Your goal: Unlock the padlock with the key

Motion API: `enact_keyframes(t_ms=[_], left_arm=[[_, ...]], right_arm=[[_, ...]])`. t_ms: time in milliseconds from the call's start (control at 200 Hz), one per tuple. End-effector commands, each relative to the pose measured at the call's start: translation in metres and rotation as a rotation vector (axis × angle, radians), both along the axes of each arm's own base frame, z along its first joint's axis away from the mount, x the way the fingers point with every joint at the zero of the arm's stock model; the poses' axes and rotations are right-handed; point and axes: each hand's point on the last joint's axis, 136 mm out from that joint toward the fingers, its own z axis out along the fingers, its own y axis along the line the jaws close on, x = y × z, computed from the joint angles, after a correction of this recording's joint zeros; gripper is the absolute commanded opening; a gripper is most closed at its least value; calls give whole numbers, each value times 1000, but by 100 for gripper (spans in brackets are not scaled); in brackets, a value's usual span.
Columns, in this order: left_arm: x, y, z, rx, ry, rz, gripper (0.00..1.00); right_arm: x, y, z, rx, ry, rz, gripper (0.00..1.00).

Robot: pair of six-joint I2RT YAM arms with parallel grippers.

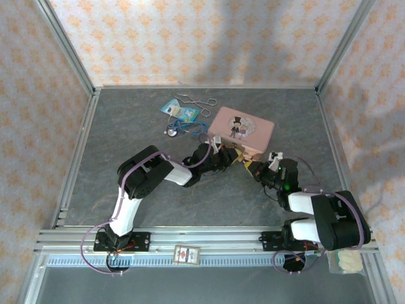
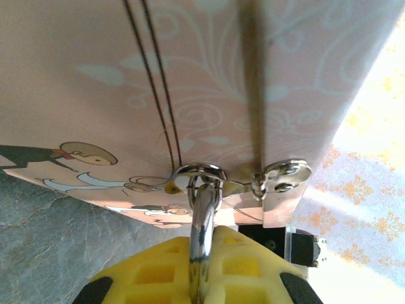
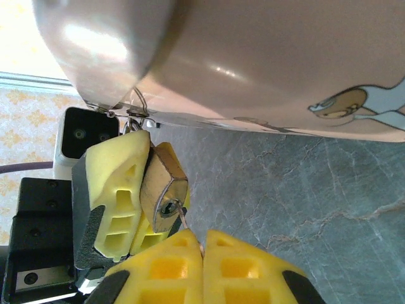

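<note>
The brass padlock (image 3: 161, 183) hangs by its silvery shackle (image 2: 202, 212) from the hasp ring (image 2: 199, 171) on the front of the pink tin box (image 1: 242, 128). My left gripper (image 2: 202, 256) is shut on the padlock, its yellow fingers (image 3: 112, 183) on both sides of the body. My right gripper (image 3: 202, 246) is shut on the key (image 3: 188, 227), whose thin blade slants up to the keyhole (image 3: 168, 206) and touches it at the tip. In the top view both grippers meet just in front of the box, the left gripper (image 1: 229, 158) and the right gripper (image 1: 254, 168).
To the left of the box lie a blue-and-white card (image 1: 181, 110), metal forceps (image 1: 195, 99) and a blue cord with a ring (image 1: 185, 128). A small card (image 1: 186, 254) sits on the front rail. Patterned walls close in the grey table (image 1: 126, 126).
</note>
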Motion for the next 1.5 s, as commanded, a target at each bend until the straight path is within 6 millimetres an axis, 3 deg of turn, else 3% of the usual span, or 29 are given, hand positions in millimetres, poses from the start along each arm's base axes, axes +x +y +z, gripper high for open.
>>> enact_keyframes(t_ms=[0,270,460,716,926,1116,1246,1491], left_arm=[[-5,-14,51,-117,-112,-33,0],[-4,-13,45,-109,-104,-25,0],[-3,-13,46,-113,-106,-22,0],[-10,-17,51,-133,-112,-46,0],[-25,-20,61,-206,-102,-93,0],[-39,-27,70,-243,-85,-134,0],[-43,-28,83,-288,-108,-147,0],[-49,-27,97,-344,-121,-169,0]], right_arm=[[9,7,24,37,-83,27,0],[2,7,34,35,-104,36,0],[-4,6,22,23,-69,40,0],[7,10,33,49,-123,46,0],[22,13,36,31,-154,72,0],[18,14,32,-29,-240,133,0],[18,18,15,-3,-157,163,0],[22,22,10,75,-87,157,0]])
